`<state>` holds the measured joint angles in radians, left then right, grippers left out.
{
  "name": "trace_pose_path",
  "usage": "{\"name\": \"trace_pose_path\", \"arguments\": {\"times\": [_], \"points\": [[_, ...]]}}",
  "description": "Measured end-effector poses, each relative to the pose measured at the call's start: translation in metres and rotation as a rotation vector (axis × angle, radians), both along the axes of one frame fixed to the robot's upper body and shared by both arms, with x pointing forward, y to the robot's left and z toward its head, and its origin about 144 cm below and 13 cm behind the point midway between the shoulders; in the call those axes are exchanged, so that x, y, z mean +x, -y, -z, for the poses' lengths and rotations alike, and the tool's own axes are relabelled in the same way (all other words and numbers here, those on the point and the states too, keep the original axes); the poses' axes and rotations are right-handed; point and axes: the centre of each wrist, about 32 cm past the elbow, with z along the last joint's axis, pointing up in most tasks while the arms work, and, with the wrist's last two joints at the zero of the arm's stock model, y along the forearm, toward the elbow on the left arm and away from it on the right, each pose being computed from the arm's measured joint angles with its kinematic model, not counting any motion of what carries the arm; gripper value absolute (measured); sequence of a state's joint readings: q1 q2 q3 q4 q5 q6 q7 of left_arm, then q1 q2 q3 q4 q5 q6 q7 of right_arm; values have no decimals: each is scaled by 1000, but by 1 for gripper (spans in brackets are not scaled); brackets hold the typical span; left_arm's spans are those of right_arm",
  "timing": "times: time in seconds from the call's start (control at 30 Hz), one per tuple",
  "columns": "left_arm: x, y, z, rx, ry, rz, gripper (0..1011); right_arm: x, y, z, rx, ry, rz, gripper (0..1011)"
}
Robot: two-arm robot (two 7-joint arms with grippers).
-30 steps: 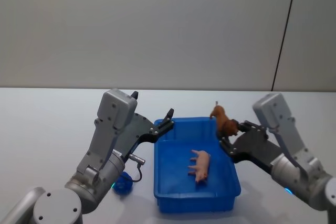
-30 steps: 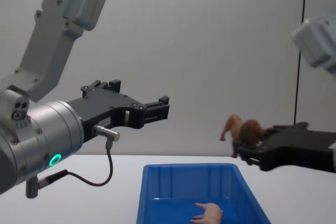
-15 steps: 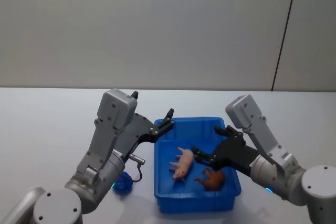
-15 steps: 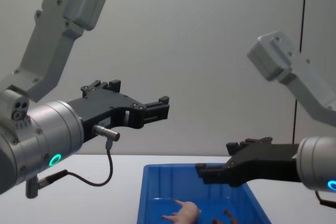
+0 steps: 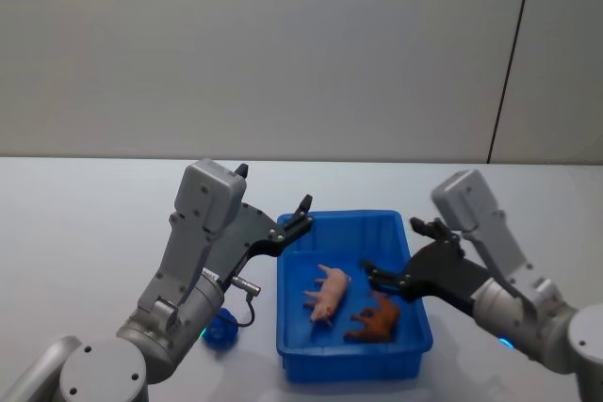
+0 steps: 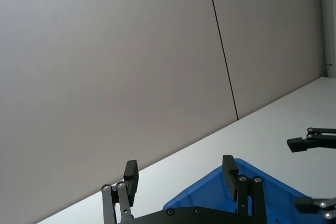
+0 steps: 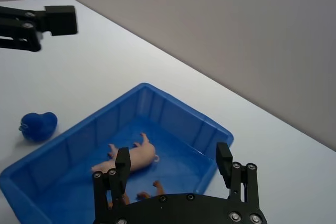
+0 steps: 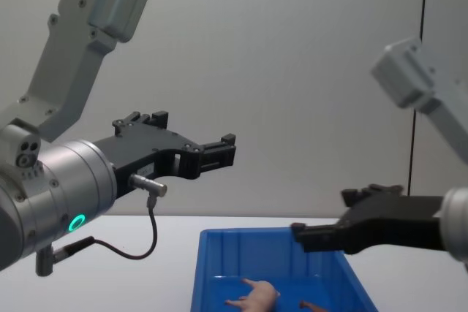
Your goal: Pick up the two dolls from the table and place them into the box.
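The blue box [image 5: 292,280] stands on the white table [image 5: 85,223], and both dolls lie inside it. The pink doll [image 5: 326,291] is near the middle, with the brown doll [image 5: 375,319] beside it toward the right wall. My right gripper [image 5: 397,252] hangs open above the box's right rim with nothing between its fingers. The right wrist view looks down past the right gripper [image 7: 173,161] at the pink doll [image 7: 131,158] and part of the brown doll [image 7: 142,195]. My left gripper [image 5: 300,216] is open and still above the box's left rear corner.
A small blue object [image 5: 219,329] lies on the table just left of the box, under my left arm. A thin cable [image 8: 146,242] loops below the left wrist. White tabletop spreads to both sides.
The right gripper carried the brown doll over the box, let it go inside, and has drawn back to the right. The pink doll shifted left. The left arm stayed still.
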<state>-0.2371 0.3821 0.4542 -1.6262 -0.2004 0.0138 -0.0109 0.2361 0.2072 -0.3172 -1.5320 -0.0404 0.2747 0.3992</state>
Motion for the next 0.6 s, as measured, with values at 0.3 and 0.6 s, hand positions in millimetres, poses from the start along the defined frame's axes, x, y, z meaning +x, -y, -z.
{"name": "trace_pose_path", "arguments": {"times": [0.3,0.6], "points": [[0,0,0,0,0,0,1001,-7,27,6,0,5,55,1001],[-1,-1,0,9,1,-4,1001,-12,43,11,-9,12,84,1001]]}}
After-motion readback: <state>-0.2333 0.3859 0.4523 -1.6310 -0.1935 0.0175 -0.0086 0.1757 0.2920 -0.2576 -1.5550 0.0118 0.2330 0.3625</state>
